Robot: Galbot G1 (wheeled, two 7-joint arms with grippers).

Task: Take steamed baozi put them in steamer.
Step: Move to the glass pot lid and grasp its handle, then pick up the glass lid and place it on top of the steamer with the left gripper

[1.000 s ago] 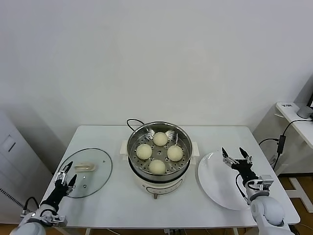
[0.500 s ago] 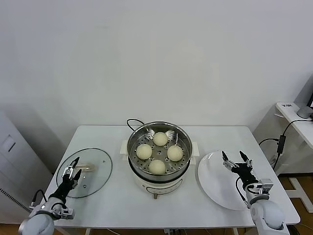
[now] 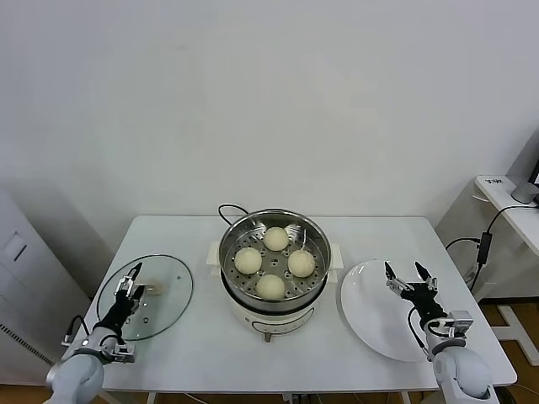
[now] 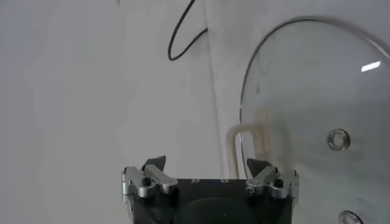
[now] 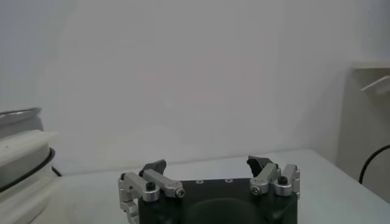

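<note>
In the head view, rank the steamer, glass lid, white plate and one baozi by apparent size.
1. steamer
2. white plate and glass lid: too alike to rank, and the plate is partly hidden
3. baozi

steamer (image 3: 274, 290) table centre, four buns (image 3: 270, 261) on its tray | glass lid (image 3: 160, 295) left, left gripper (image 3: 129, 286) over it, fingers apart | right gripper (image 3: 408, 279) spread above plate (image 3: 375, 324)

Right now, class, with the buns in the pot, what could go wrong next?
1. The left gripper hovers over the glass lid; a poor hold on its handle might let it slip.
2. The lid lies near the table edge and could be nudged off.
3. The cord behind the steamer could snag.
</note>
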